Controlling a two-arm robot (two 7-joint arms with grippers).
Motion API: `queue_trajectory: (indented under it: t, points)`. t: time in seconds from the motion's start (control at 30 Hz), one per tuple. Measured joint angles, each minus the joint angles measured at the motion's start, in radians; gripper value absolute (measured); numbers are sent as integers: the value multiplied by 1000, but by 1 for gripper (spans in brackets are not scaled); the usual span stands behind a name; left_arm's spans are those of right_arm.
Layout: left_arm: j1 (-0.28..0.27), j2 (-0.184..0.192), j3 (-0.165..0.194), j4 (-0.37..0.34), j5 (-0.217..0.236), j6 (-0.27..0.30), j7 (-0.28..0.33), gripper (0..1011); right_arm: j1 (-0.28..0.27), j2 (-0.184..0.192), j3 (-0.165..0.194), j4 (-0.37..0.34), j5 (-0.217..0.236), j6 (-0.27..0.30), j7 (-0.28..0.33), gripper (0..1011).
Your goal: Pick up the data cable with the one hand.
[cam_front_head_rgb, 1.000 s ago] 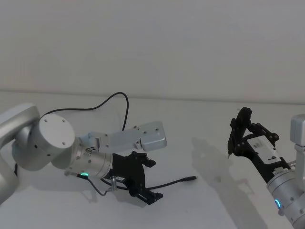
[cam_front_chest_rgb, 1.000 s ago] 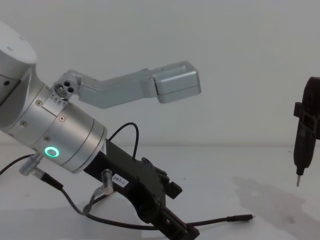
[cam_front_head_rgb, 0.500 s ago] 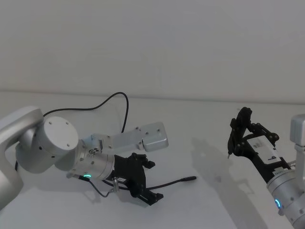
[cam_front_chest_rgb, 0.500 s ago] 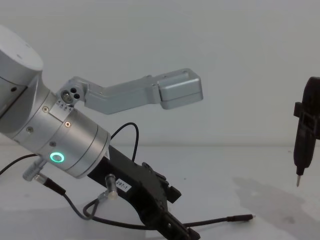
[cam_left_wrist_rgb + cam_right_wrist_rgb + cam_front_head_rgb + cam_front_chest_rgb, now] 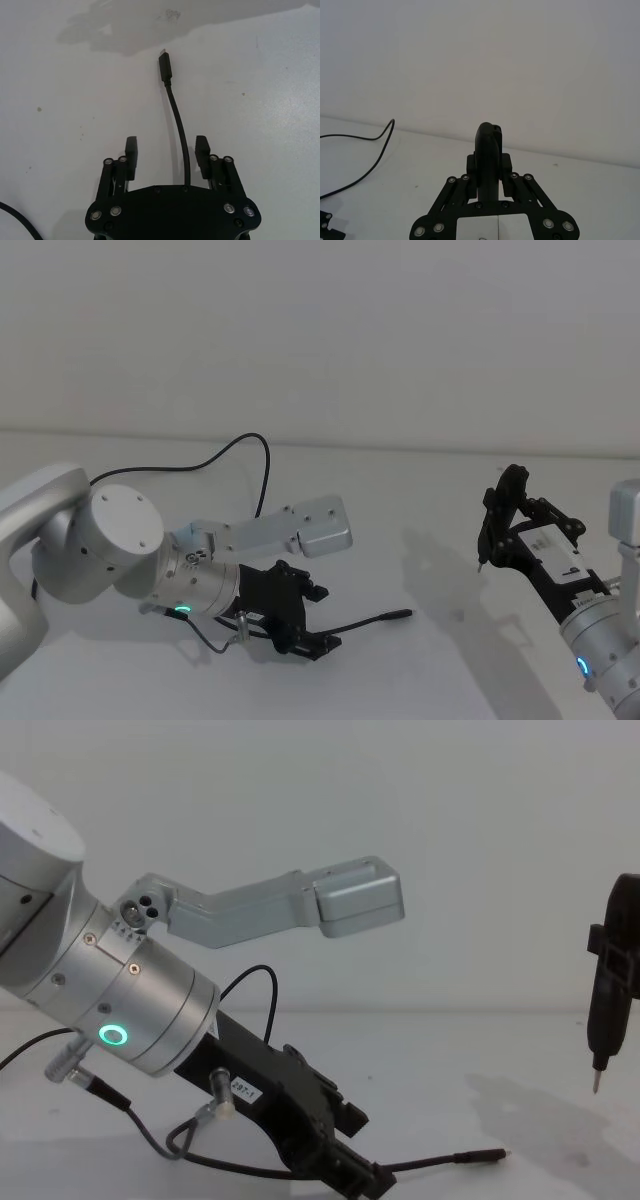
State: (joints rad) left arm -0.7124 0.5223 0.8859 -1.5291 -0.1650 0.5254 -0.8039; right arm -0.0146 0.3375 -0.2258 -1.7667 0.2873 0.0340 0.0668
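The data cable (image 5: 352, 624) lies on the white table, a thin black cord whose slim plug (image 5: 398, 615) points right. Its far length loops back toward the wall (image 5: 262, 455). My left gripper (image 5: 320, 618), the hand with the green ring light (image 5: 113, 1036), is low over the table and open, one finger on each side of the cord. The left wrist view shows the cable (image 5: 176, 115) running out between the fingers (image 5: 131, 150) to the plug (image 5: 165, 67). My right gripper (image 5: 512, 515) hangs at the right, shut on a dark pen-like tool (image 5: 603, 1010).
A thicker grey-black wire (image 5: 150, 1135) with a silver barrel connector (image 5: 215, 1105) hangs under my left wrist. A silver camera bracket (image 5: 305, 525) juts out above the hand. The table (image 5: 420, 540) between the two arms is bare, and a plain wall stands behind it.
The left gripper's fingers have drawn somewhat closer together around the cable and sit a little lower. The cable and the right arm have not moved.
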Motion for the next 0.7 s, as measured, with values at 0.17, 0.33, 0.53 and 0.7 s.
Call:
queue_trajectory:
  t: [0.17,0.33,0.53,0.7]
  points:
    - [1,0,-1,-1,-1,-1,0,592,0,0,0,0,0,0,0,268]
    - [1,0,-2,-2,-2,-2,0,412,0,0,0,0,0,0,0,268]
    - [2,0,-2,-2,-3,-3,0,217,0,0,0,0,0,0,0,268]
    - [2,0,-3,-3,-3,-3,0,88,0,0,0,0,0,0,0,268]
